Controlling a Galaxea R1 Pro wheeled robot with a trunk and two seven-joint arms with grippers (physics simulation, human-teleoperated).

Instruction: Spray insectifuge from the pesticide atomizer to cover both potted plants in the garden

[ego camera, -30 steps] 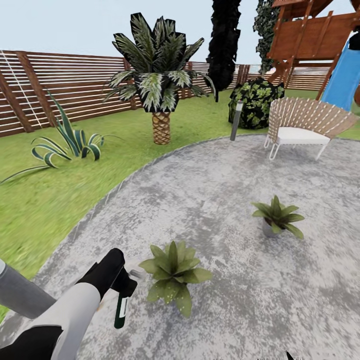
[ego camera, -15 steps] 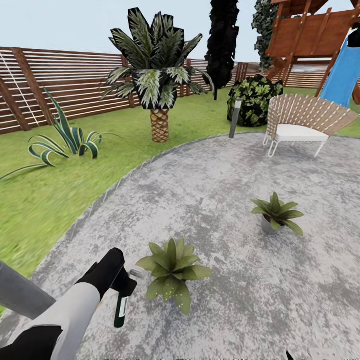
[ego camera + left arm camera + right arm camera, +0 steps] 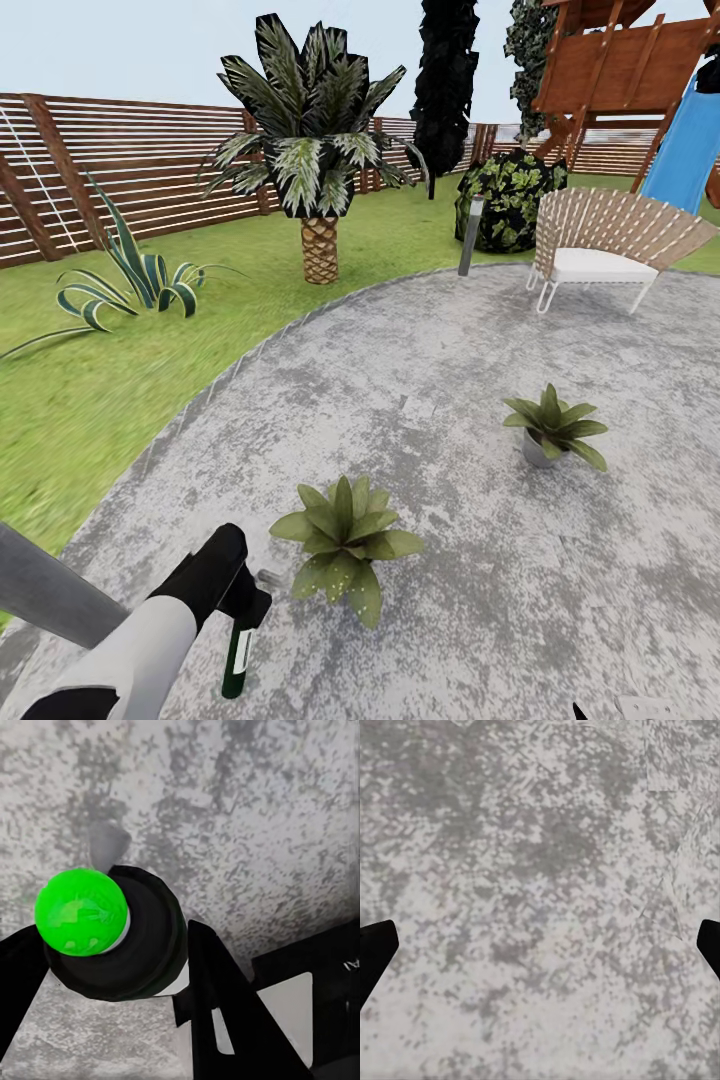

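The pesticide atomizer (image 3: pixel 238 655), a dark bottle with a pale label, hangs upright from my left gripper (image 3: pixel 243 600), which is shut on its top. Its pale nozzle points toward the nearer potted plant (image 3: pixel 345 543), a green rosette just right of the gripper on the stone patio. The second potted plant (image 3: pixel 552 424) stands in a small grey pot farther right and back. In the left wrist view the atomizer (image 3: pixel 154 937) appears end-on with a green round end, between the black fingers (image 3: pixel 225 1009) of the left gripper (image 3: pixel 112 960). My right gripper (image 3: pixel 540 945) is open over bare stone.
A woven chair (image 3: pixel 610 245) and a grey bollard lamp (image 3: pixel 471 238) stand at the patio's far edge. A palm tree (image 3: pixel 318 150), a striped agave (image 3: pixel 130 275) and lawn lie to the left before the slatted fence (image 3: pixel 120 170). A blue slide (image 3: pixel 688 150) is at the far right.
My left arm has dropped and drawn back toward me with the atomizer, so the nozzle sits a little farther from the nearer plant. The plants have not moved.
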